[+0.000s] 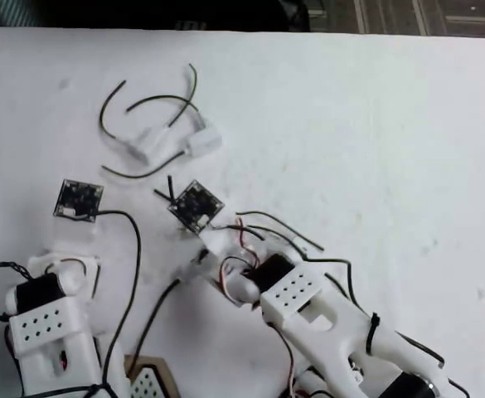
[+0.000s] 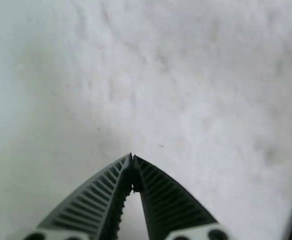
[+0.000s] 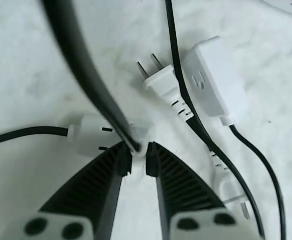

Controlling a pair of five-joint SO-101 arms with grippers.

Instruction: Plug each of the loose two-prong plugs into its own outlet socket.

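Bordering white table (image 1: 408, 124): dark floor (image 1: 143, 12), probably.

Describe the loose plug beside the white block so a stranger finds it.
On the white table, look past the right gripper, shut on a white piece, to the white block. The plug lies beside it across a black cable, two bare prongs showing.

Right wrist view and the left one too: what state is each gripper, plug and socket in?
left gripper: shut, holding nothing.
right gripper: shut on the end of the corded white connector.
near plug: loose, lying flat, both prongs bare.
far plug: loose, prongs bare.
white socket box: lying flat, no plug seen in it.
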